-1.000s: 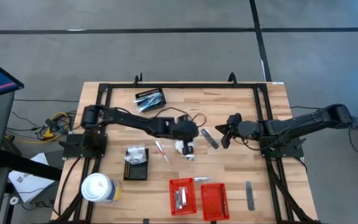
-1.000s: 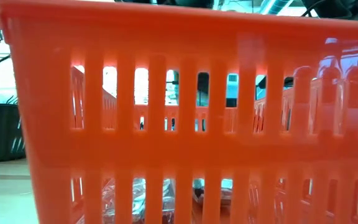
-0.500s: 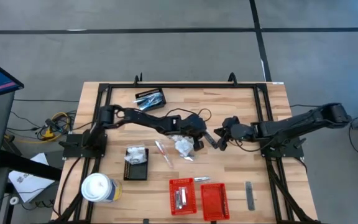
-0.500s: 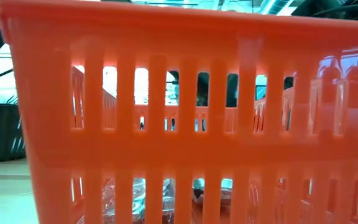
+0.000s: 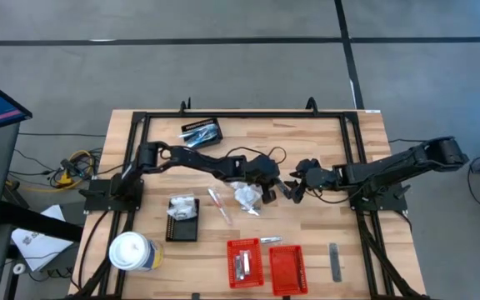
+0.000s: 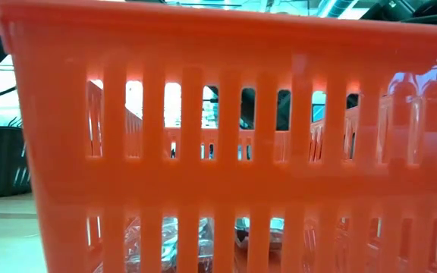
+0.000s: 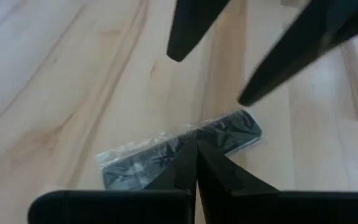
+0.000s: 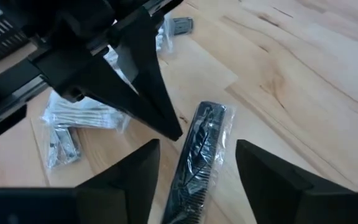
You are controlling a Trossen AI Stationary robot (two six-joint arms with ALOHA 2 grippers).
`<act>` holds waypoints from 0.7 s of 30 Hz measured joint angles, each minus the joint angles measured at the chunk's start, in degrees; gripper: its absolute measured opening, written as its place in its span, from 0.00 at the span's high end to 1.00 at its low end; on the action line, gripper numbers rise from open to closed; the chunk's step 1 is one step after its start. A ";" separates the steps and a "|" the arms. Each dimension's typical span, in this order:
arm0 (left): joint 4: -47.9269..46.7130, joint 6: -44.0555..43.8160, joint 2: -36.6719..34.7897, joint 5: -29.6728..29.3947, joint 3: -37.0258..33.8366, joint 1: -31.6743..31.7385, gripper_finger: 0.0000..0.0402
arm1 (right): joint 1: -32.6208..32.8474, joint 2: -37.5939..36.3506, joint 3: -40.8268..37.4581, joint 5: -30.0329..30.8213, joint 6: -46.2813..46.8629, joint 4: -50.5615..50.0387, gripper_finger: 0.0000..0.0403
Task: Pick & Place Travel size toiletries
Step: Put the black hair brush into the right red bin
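Mid-bench, both grippers converged on the wrapped dark comb (image 8: 199,152): right gripper (image 8: 194,180) spread wide astride it, not yet pinching; left gripper (image 7: 196,163) pressed together, empty, just above it; next move likely lowering right and closing.

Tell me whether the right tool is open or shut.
Open: the right tool shows its two fingers spread either side of the wrapped dark comb, not touching it.

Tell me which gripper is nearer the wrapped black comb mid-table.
Left, narrowly, as far as I can tell. The left gripper, jaws shut, points at the comb from its side, nearly touching. The right gripper hovers by it with jaws open, apparently slightly higher.
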 joint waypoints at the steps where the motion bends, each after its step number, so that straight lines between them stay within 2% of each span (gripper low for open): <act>1: 0.02 -0.08 0.00 0.00 0.00 0.11 1.00 | 0.03 0.00 0.00 0.00 0.35 -0.01 0.48; 10: 0.27 -0.85 4.20 -0.23 0.44 0.33 1.00 | 0.04 0.00 0.00 0.22 0.99 -0.10 0.48; 18: -1.26 -1.06 4.13 0.03 0.44 0.52 1.00 | -0.39 0.00 0.00 0.39 1.05 -1.35 0.52; 21: 1.08 0.47 3.90 -0.10 0.39 -0.14 1.00 | -0.37 0.00 0.02 0.42 2.35 -2.90 0.52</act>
